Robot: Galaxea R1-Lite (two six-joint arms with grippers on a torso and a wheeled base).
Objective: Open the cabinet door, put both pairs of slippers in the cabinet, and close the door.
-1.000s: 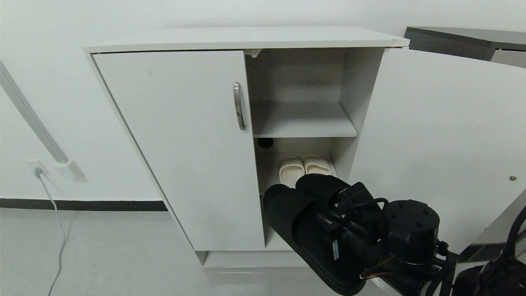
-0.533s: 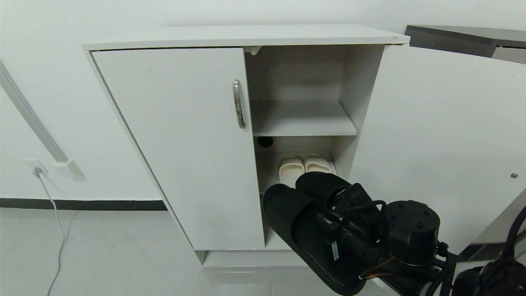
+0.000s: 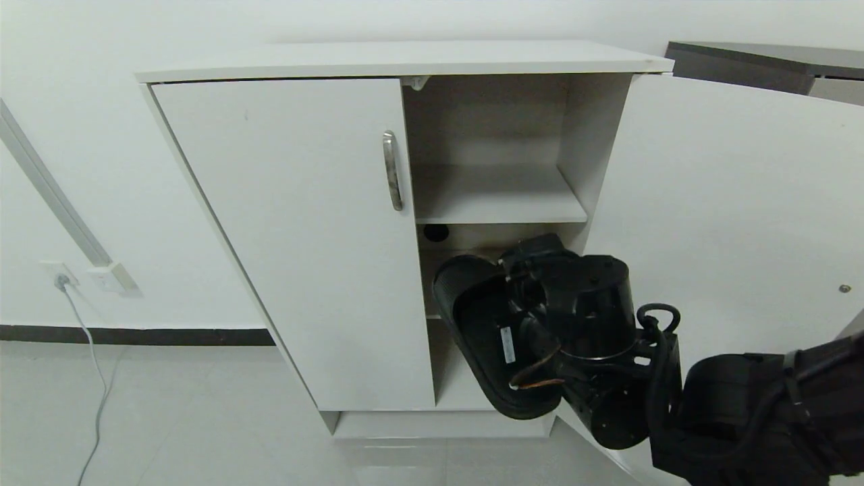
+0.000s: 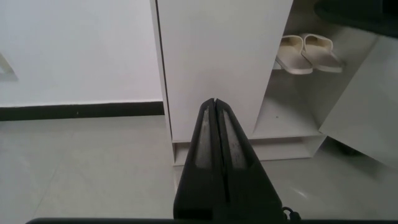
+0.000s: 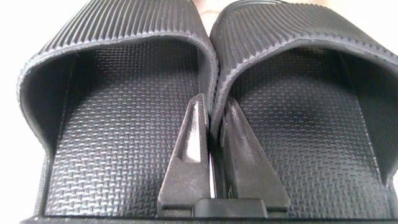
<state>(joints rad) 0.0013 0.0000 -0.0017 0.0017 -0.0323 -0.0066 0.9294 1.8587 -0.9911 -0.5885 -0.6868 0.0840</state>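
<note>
The right gripper pinched the black slippers together by their touching inner walls, toes at the lower bay of the cabinet (beige slippers sat inside). The tilted pair might snag the shelf or slip loose. The left gripper hung closed and empty.

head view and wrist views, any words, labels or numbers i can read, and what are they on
No text here can be read.
White label on the side of the right gripper, next to the black slippers: print too small to read.
Cabinet and white slippers: no print visible.
</note>
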